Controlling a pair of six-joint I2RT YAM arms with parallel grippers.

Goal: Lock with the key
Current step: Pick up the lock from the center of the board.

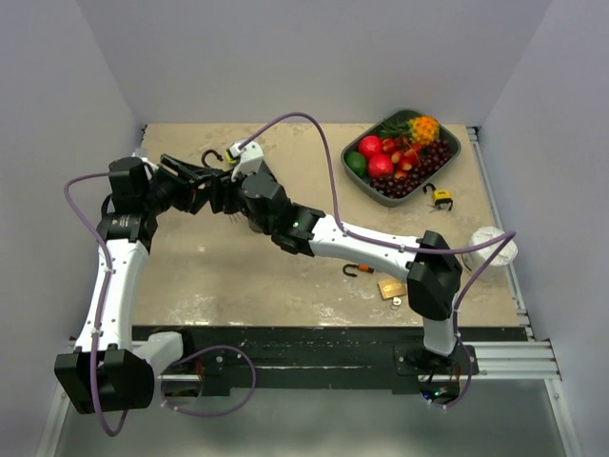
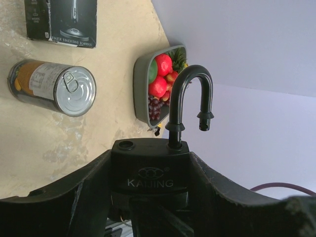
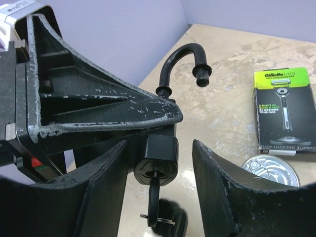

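Black padlock [image 2: 148, 173], shackle [image 2: 190, 84] open: being held clamped between the left fingers [image 2: 74, 197]. Key [image 3: 154, 200] in its keyway [image 3: 155, 168]: being straddled lengthwise by the right fingers [image 3: 227, 197], parted, neither touching it.

A black padlock with a black curved shackle [image 2: 148, 173], pale lettering on its face, shows between the scuffed black fingers of the left gripper [image 2: 149, 157], a dark key [image 3: 154, 200] beneath it. Beyond the fingertips: a silver tin can with an orange-and-white label [image 2: 54, 86], a green-and-black razor box [image 3: 283, 111], and a grey tray [image 2: 139, 84] of red, green and purple fruit on the mottled beige tabletop [image 2: 113, 59].
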